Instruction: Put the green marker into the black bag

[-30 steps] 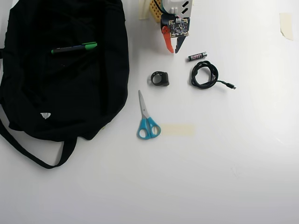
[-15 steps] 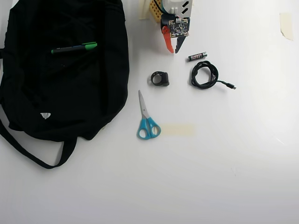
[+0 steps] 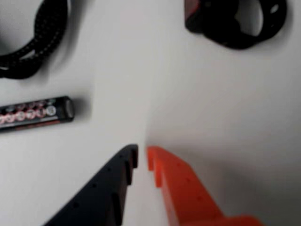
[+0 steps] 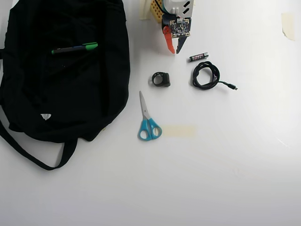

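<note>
The green marker [image 4: 75, 48] lies flat on top of the black bag [image 4: 61, 89] at the left of the overhead view, its green cap pointing right. My gripper [image 4: 175, 51] hovers at the top middle, well to the right of the bag and apart from the marker. Seen from the wrist, the gripper [image 3: 142, 154] has its black and orange fingers almost together with nothing between them, over bare white table. Marker and bag are outside the wrist view.
A black battery [image 4: 198, 56] [image 3: 35, 114] lies just right of the gripper, beside a coiled black cable [image 4: 205, 75] [image 3: 35, 42]. A small black ring-shaped part [image 4: 161, 79] [image 3: 235, 21] and blue-handled scissors [image 4: 148, 123] lie below. A tape strip [image 4: 178, 130] sits by the scissors.
</note>
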Robot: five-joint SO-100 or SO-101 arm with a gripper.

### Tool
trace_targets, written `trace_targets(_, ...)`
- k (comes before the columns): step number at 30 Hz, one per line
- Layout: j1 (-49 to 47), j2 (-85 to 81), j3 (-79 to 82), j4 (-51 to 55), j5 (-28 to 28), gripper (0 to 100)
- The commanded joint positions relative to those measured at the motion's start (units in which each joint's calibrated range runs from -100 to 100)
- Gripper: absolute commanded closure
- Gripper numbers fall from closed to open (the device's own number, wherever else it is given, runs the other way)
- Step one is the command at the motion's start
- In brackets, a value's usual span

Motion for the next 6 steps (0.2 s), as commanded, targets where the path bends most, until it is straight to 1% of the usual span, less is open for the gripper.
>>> trace_targets(1,-0.10,-0.66,1.64,1.20,0.16,98)
trace_targets(6,-0.10,-0.66,1.64,1.20,0.16,98)
